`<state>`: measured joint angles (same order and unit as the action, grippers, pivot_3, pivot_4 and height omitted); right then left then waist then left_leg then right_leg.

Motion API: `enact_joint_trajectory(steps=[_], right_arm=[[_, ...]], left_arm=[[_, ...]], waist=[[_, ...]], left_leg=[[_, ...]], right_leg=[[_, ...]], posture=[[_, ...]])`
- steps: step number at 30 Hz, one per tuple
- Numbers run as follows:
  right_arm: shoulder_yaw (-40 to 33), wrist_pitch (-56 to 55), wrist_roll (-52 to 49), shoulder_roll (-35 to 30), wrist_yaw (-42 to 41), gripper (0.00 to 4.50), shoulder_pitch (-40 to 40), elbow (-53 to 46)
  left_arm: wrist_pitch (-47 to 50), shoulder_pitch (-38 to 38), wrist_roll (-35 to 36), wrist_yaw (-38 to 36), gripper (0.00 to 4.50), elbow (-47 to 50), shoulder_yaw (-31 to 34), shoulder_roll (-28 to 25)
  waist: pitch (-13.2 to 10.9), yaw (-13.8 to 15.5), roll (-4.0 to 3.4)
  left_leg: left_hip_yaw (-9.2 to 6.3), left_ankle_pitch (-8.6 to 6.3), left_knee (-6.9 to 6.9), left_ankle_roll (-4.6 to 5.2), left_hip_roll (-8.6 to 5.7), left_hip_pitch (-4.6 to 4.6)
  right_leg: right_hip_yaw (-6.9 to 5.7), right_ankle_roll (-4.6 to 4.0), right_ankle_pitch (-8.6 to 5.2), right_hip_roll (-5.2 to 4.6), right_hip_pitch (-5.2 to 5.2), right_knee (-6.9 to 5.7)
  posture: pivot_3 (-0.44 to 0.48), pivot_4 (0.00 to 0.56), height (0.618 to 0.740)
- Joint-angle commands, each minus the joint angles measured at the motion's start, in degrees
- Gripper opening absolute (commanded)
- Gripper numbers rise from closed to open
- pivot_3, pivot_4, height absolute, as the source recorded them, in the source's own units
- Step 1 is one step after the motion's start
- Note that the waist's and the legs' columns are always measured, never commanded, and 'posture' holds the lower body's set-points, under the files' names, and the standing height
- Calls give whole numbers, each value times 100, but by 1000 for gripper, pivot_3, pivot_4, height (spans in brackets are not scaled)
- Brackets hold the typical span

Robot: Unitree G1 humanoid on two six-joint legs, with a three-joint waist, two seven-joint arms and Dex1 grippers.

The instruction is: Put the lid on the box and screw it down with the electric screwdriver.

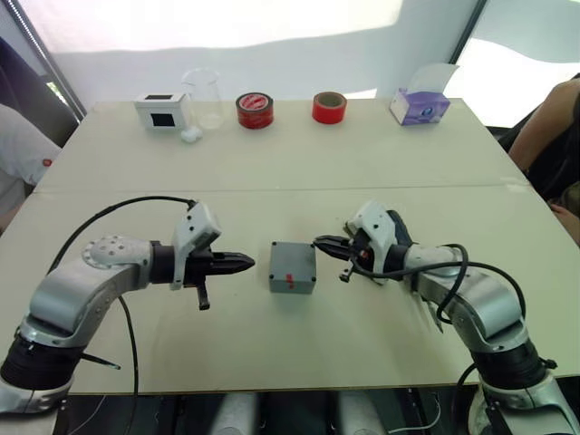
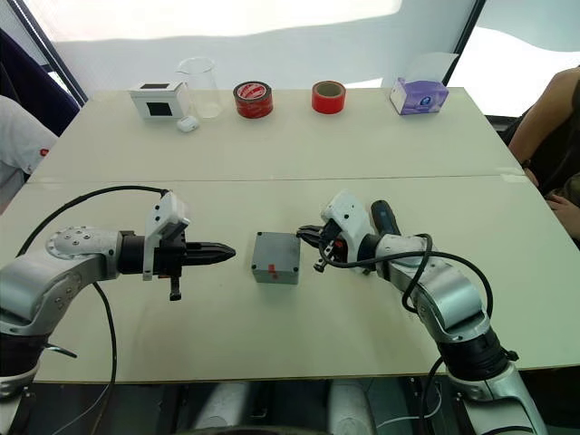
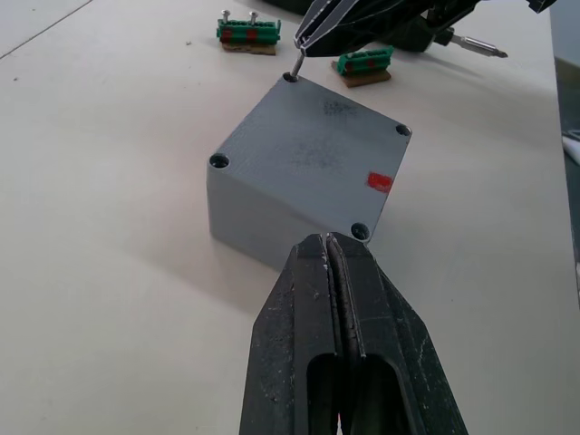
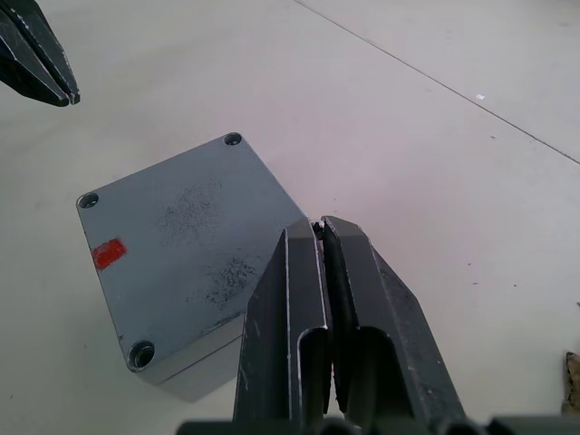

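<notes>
One small screw (image 3: 295, 69) is pinched in our right gripper (image 3: 304, 43), its tip at the lid's (image 1: 293, 266) corner hole nearest those fingers. We judge it should go in upright before letting go. Left gripper (image 1: 246, 264), clenched empty, waits just beside the box (image 3: 263, 227). Electric screwdriver (image 2: 384, 217) lies behind the right wrist.

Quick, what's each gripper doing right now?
Left gripper: closed, empty, beside the box.
Right gripper: closed on a small screw at the lid corner hole.
</notes>
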<state>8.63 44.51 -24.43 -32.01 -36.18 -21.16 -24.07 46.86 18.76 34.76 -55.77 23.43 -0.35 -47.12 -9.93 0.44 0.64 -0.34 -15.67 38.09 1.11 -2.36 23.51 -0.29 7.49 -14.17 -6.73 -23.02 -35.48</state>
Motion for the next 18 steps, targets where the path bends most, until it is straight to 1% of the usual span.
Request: enact_joint_trajectory(steps=[1,15,17,18], right_arm=[[-52,-127,4,98,-10,33,-129,-52],[65,-202,271,169,-14,33,-205,247],[64,-191,274,162,-32,574,-207,251],[64,-190,277,162,-40,721,-205,252]], left_arm=[[-39,39,57,21,0,150,153,-81],[-120,144,-51,-35,0,42,15,-52],[-120,148,-50,-40,0,37,13,-44],[-120,149,-49,-41,0,36,14,-41]], waist=[[0,1,0],[0,0,0],[0,0,0],[0,0,0]], left_leg=[[0,0,0,0,0,0],[0,0,0,-1,0,0],[0,0,0,-1,0,0],[0,0,0,-1,0,0]], right_leg=[[0,0,0,0,0,0],[0,0,0,1,0,-1],[0,0,0,1,0,-1],[0,0,0,1,0,-1]], posture=[[0,150,740],[0,150,740],[0,150,740],[0,150,740]])
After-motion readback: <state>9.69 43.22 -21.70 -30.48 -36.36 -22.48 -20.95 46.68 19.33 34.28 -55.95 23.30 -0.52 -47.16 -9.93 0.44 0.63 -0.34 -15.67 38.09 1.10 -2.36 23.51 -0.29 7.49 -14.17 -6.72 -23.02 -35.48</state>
